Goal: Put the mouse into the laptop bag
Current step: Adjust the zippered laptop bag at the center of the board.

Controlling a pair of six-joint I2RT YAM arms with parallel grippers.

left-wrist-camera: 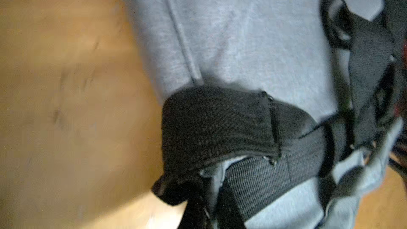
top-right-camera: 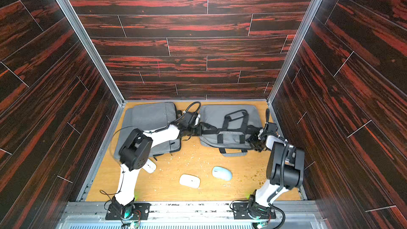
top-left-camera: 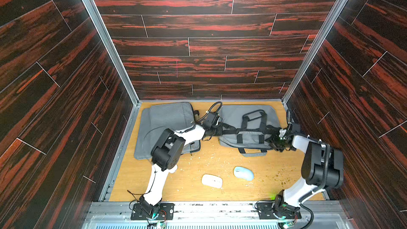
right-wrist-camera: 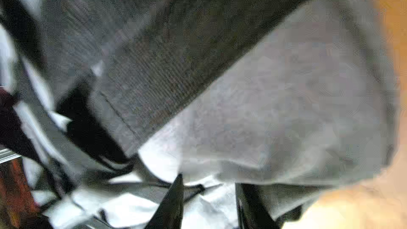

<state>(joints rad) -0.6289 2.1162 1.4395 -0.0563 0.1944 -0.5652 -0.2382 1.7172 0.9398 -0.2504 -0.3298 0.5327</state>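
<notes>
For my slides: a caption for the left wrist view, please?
Black padded strap over the edge of the grey bag on a wooden table.

1. Bag (top-left-camera: 233,115), between the left pincer (top-left-camera: 218,132) and the right pincer (top-left-camera: 274,143): grey cloth, matt, finely woven.
2. Strap (left-wrist-camera: 220,124), right at the left pincer: black webbing, coarse and ribbed (with a padded mesh patch).
3. Table (top-left-camera: 193,192), under both pincers: orange-brown wood, smooth.
4. White mouse (top-left-camera: 211,181), well apart from both pincers: smooth plastic, slight sheen.
5. Blue mouse (top-left-camera: 243,173), nearer the right pincer: smooth plastic, duller.
6. Walls (top-left-camera: 198,29), beyond the pincers: dark red wood-grain panels.
</notes>
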